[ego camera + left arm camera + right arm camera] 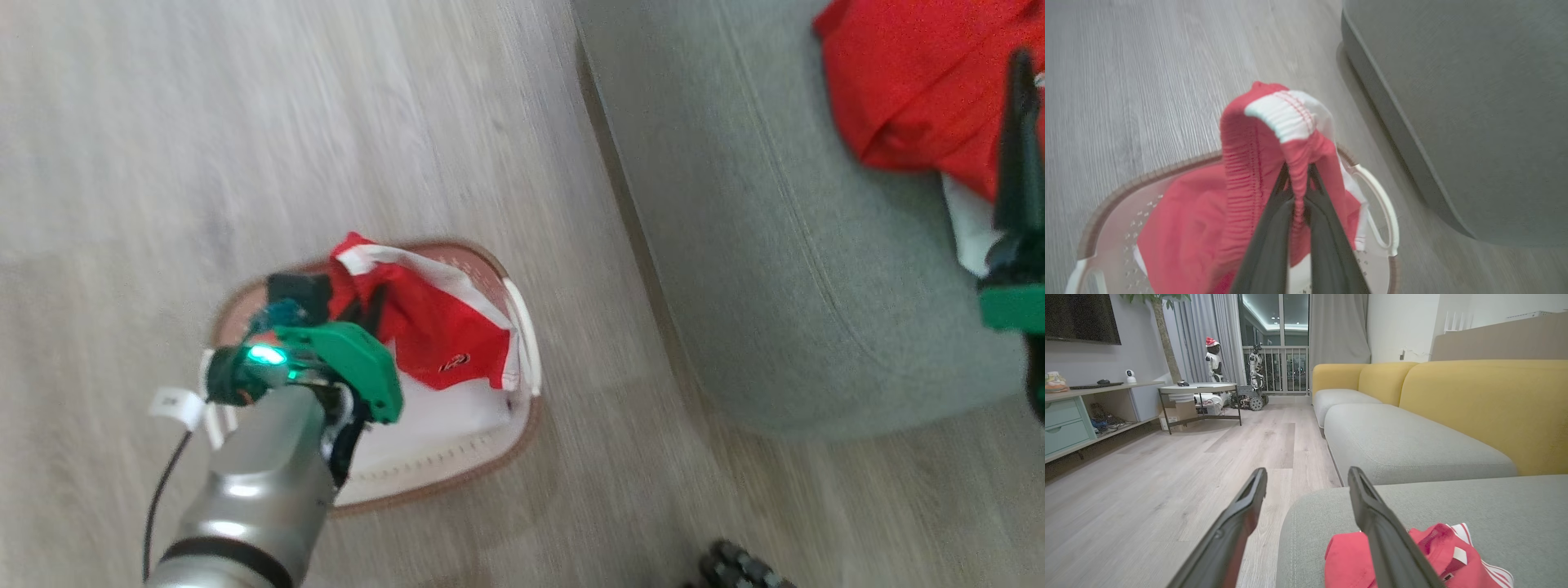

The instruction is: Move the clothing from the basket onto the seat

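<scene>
The cream basket [457, 457] with its brown rim stands on the wood floor, left of the grey-green seat [775, 245]. My left gripper [371, 309] is shut on the clothing [441, 327], a red garment with white trim. In the left wrist view its fingers [1274, 228] pinch the elastic waistband [1298, 163], and the cloth hangs over the basket [1126, 188]. More red clothing [906, 82] lies on the seat. My right gripper [1020, 65] hovers over that piece. In its own wrist view the right gripper [1307, 473] is open above the seat [1453, 506] and the red cloth [1351, 559].
A dark knobbly wheel [739, 567] shows at the bottom edge. Across the room are a yellow sofa back [1486, 404], a round low table [1198, 390], a TV cabinet [1069, 412] and small robots [1255, 371] by the window. Wood floor [204, 122] spreads to the left.
</scene>
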Available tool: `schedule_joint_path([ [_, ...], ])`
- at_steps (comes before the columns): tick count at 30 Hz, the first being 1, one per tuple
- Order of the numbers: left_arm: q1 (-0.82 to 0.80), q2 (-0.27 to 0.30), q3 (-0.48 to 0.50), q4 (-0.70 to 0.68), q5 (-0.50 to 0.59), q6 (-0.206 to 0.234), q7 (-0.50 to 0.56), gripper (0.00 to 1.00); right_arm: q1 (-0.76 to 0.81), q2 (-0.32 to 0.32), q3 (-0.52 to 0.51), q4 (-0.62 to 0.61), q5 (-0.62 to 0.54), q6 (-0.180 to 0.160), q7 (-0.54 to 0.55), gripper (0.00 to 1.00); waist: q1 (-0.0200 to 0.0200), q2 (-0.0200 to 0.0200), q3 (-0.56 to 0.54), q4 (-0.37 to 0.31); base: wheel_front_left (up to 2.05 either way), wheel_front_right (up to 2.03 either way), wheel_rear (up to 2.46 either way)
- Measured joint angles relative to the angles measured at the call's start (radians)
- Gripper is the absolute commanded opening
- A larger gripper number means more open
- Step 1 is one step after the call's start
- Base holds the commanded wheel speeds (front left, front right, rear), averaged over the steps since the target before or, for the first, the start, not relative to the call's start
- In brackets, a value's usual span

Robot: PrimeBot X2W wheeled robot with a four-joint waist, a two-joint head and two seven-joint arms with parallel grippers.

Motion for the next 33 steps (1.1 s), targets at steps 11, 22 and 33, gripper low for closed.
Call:
schedule_joint_path([
  [11,0.108,-0.001,-0.017,-0.339,0.034,0.036,0.0,0.0,0.133,0.013,0.03,0.029,-0.027,0.0,0.0,1.0,0.0,0.0,-0.23,0.082,0.0,0.0,0.0],
  [22,0.161,0.037,-0.035,-0.649,0.096,0.055,0.028,0.0,0.222,0.041,0.104,0.066,-0.044,0.0,0.0,1.0,0.0,0.0,-0.398,0.121,0.0,0.0,0.0],
  [33,0.152,0.064,-0.038,-0.884,0.087,0.078,0.145,0.0,0.251,0.048,0.201,0.069,-0.044,0.0,0.0,1.0,-0.0001,0.0,-0.44,0.118,0.0,0.0,0.0],
])
